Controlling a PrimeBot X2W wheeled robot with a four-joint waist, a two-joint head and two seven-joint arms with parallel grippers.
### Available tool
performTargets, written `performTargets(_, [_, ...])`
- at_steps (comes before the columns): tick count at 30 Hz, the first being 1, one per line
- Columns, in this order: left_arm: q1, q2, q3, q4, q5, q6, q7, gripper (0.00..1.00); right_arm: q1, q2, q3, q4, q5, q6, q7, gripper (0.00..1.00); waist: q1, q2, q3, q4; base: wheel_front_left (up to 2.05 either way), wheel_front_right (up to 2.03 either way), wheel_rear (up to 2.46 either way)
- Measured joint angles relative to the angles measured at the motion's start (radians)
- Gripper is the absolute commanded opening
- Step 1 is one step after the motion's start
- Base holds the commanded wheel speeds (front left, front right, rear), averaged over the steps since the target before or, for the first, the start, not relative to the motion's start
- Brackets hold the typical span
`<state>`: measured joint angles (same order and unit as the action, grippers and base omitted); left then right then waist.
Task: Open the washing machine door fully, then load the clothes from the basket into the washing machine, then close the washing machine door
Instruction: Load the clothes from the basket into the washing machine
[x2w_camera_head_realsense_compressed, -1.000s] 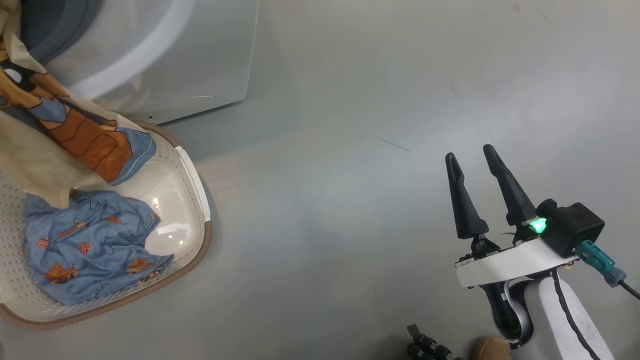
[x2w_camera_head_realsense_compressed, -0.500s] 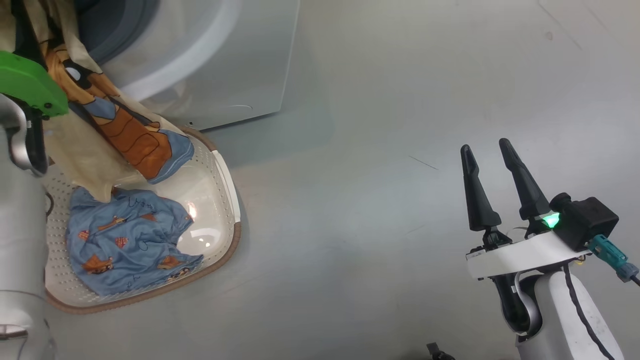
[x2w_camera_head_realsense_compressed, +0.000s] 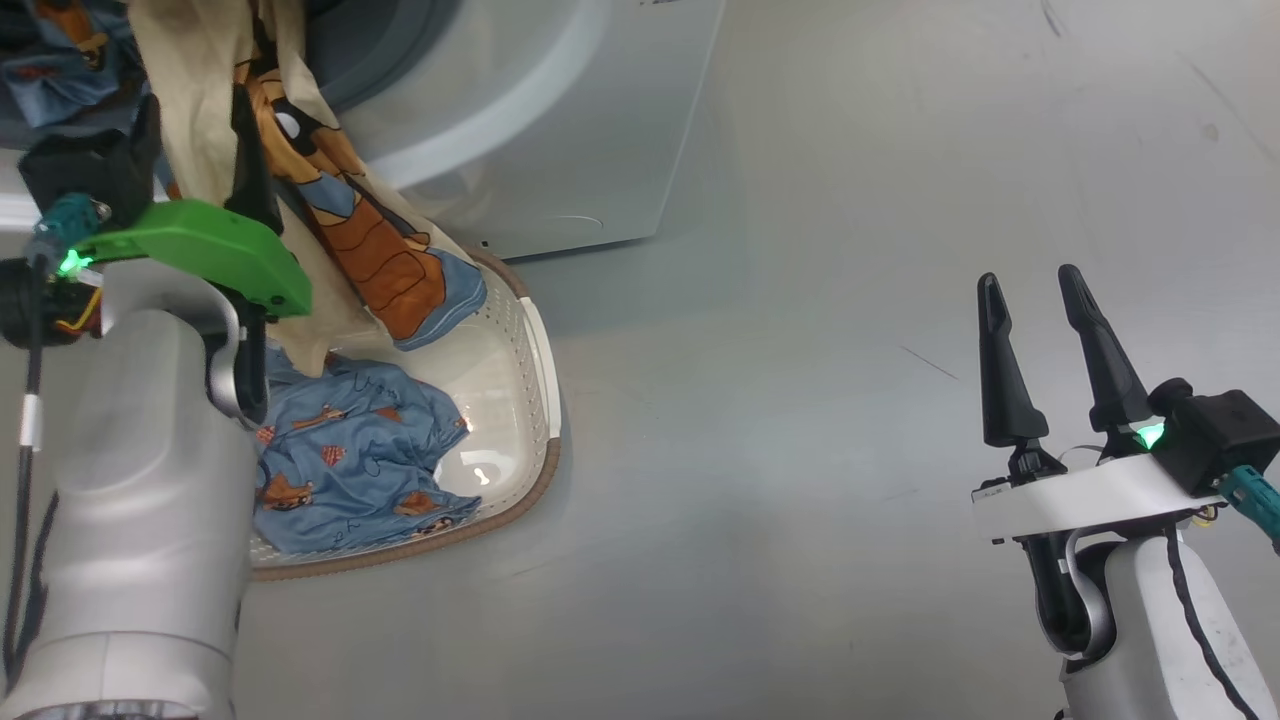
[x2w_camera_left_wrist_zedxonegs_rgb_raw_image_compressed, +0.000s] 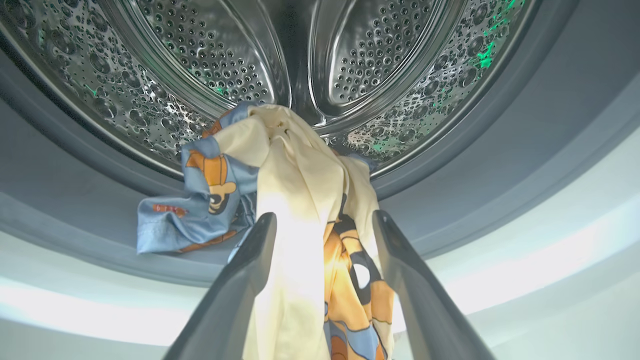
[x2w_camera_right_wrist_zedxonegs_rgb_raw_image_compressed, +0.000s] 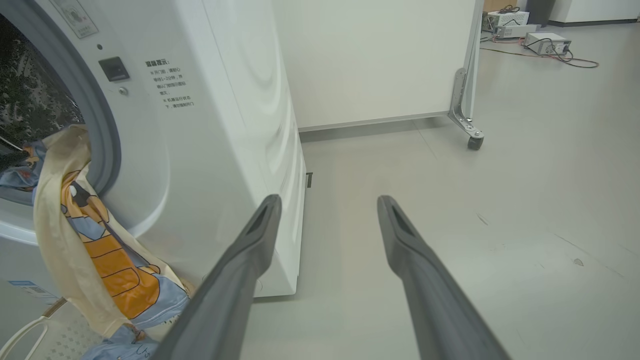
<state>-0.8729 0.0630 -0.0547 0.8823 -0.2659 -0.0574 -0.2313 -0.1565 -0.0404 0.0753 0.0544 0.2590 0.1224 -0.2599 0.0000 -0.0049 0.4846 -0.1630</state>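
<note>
- Cream garment, one; draped from drum over gasket into basket; blue garment at the drum lip; second blue garment in the basket
- One washing machine far left, basket just near of it
- Left gripper at drum mouth, jaws released, cream garment loose between; right gripper well right over floor, jaws released, empty
- Versus a second ago: head camera swung; left arm now in view; cream garment hanging alike

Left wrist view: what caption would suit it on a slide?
Open left gripper, its fingers either side of a cream garment hanging out of the drum.
</note>
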Motion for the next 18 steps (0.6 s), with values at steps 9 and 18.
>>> performTargets(9, [0.151,-0.034,-0.024,-0.034,-0.018,-0.030,-0.018,1.00,-0.005,-0.001,-0.027,-0.002,-0.015,0.000,0.000,1.00,0.0000,0.0000,-0.013,0.082,0.00,0.00,0.00])
performTargets(18, [0.265,-0.035,-0.028,-0.101,-0.043,-0.040,-0.018,1.00,-0.005,-0.003,-0.014,0.004,-0.023,0.000,0.000,1.00,0.0000,0.0000,-0.038,0.135,0.00,0.00,0.00])
